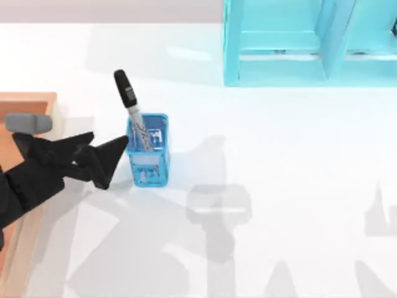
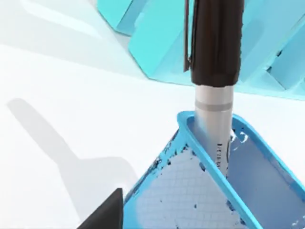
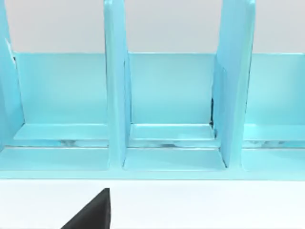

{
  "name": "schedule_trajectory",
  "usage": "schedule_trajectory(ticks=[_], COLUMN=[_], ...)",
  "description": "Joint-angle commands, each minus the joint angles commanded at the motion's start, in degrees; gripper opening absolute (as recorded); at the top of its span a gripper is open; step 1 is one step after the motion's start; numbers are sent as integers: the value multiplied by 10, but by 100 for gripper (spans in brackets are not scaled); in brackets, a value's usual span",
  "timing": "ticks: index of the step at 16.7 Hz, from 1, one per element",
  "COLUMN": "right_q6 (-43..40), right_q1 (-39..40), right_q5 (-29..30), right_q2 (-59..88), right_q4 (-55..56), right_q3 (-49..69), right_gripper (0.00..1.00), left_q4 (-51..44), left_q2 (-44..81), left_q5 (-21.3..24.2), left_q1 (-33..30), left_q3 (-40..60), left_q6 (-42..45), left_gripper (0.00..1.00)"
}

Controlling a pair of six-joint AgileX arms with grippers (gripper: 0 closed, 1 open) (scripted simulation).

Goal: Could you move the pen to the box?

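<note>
From above, the left gripper sits at the table's left side, reaching across from over the box, whose orange-brown base and pale rim lie along the left edge. Its two dark fingers are spread apart with nothing between them, one tip close to the side of the blue mesh cup. The pen stands tilted inside that cup, its black cap leaning up and away toward the far left, its silver-grey barrel down in the mesh. A cyan shelf unit stands at the far right of the white table.

Seen from the left wrist, the pen rises close ahead, black cap above the silver barrel, which drops into the blue mesh cup. One dark fingertip shows low beside the cup, apart from the pen. The cyan shelf unit stands behind.

Seen from the right wrist, the cyan shelf unit faces the camera with its upright dividers, and one dark fingertip of the right arm pokes into view; whether that claw is open I cannot tell.
</note>
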Motion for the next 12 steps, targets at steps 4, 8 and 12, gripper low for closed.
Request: schedule_trajectory(ticks=[4, 8, 12], right_q6=[0, 0, 0], right_q1=[0, 0, 0], right_q5=[0, 0, 0], right_q2=[0, 0, 0], right_q4=[0, 0, 0], right_q3=[0, 0, 0], right_gripper=[100, 100, 100], left_q4=[-3, -5, -7], left_q2=[57, 131, 161], left_q5=[-49, -86, -99], left_q1=[-50, -87, -101], left_q3=[62, 144, 177], left_q6=[-16, -26, -29], left_gripper=[100, 100, 100])
